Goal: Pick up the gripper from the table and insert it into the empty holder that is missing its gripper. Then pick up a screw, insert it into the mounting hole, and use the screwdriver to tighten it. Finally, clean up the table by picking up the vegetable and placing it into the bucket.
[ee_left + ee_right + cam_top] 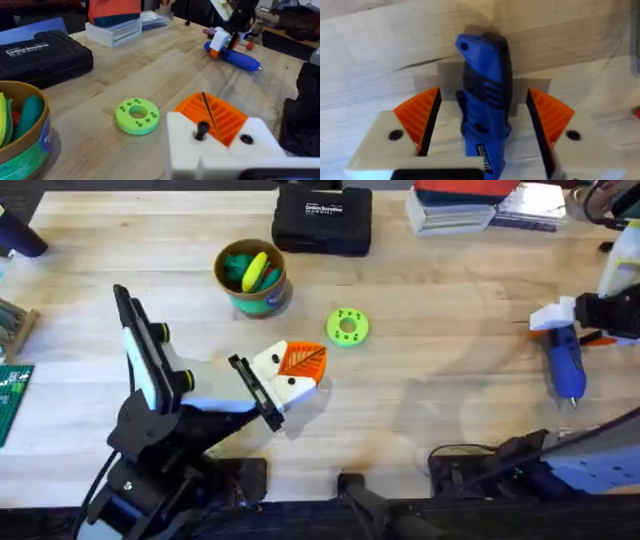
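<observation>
From overhead I saw my left gripper (290, 375) low over the middle of the table (440, 280), its white finger blocks and orange ribbed pads (303, 361) bunched together, and I could not tell whether those fingers were apart or together. Its wrist camera showed both white blocks, each with a dark screw head (202, 131), and the orange pads closed together. The lime-green disc (347, 327) lay just beyond it. The bucket (250, 277) stood farther back, near the black case (322, 220), with green and yellow toys inside; I could not make out which piece was the vegetable. At the right edge, my right gripper (562, 320) sat over the blue screwdriver (565, 360), whose tip pointed toward me. In the right wrist view the orange pads (419, 116) stood apart on either side of the screwdriver body (484, 107), a visible gap on each side, not touching it. The arm itself was cut off.
</observation>
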You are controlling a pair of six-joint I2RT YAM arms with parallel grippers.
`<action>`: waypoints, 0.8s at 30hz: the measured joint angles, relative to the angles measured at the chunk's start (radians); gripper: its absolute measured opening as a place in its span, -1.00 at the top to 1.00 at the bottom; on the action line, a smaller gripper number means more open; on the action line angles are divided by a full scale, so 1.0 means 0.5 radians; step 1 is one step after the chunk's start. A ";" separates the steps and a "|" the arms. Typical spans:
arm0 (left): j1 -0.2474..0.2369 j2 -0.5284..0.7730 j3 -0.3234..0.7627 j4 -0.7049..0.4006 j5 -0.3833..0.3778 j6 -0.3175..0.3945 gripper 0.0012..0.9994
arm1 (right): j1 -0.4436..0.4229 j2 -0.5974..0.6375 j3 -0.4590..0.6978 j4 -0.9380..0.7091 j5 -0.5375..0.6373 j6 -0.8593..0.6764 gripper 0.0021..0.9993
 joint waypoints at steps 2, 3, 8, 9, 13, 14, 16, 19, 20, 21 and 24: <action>0.000 0.000 0.000 0.000 0.000 0.000 0.98 | -0.024 0.000 0.000 0.007 0.000 0.000 -0.99; 0.000 0.000 0.000 0.000 0.000 0.000 0.98 | -0.031 0.000 0.000 0.011 0.001 0.000 -0.99; 0.000 0.000 0.000 0.000 -0.001 0.000 0.98 | -0.041 0.004 0.000 0.035 -0.007 0.000 -0.99; 0.000 0.000 0.000 0.000 0.000 0.000 0.98 | -0.040 0.009 0.000 0.028 -0.007 -0.001 -0.99; 0.000 0.000 0.000 0.000 0.000 0.000 0.98 | -0.034 0.047 0.000 0.008 -0.006 -0.006 -0.89; 0.000 0.000 0.000 0.000 0.000 0.000 0.98 | -0.033 0.050 0.000 0.009 -0.002 -0.006 -0.85; 0.000 0.000 0.000 0.000 0.000 0.000 0.98 | -0.033 0.051 0.000 0.018 0.008 -0.006 -0.69; 0.000 0.000 0.000 0.000 0.000 0.000 0.98 | -0.035 0.050 0.000 0.019 0.009 -0.006 -0.48; 0.000 0.000 0.000 0.000 0.000 0.000 0.98 | -0.035 0.051 0.000 0.019 0.009 -0.007 -0.44; 0.000 0.000 0.000 0.000 0.000 0.000 0.98 | -0.035 0.051 0.000 0.020 0.009 -0.007 -0.39; 0.000 0.001 0.000 0.000 0.000 0.001 0.98 | -0.035 0.051 0.000 0.026 0.009 -0.006 -0.36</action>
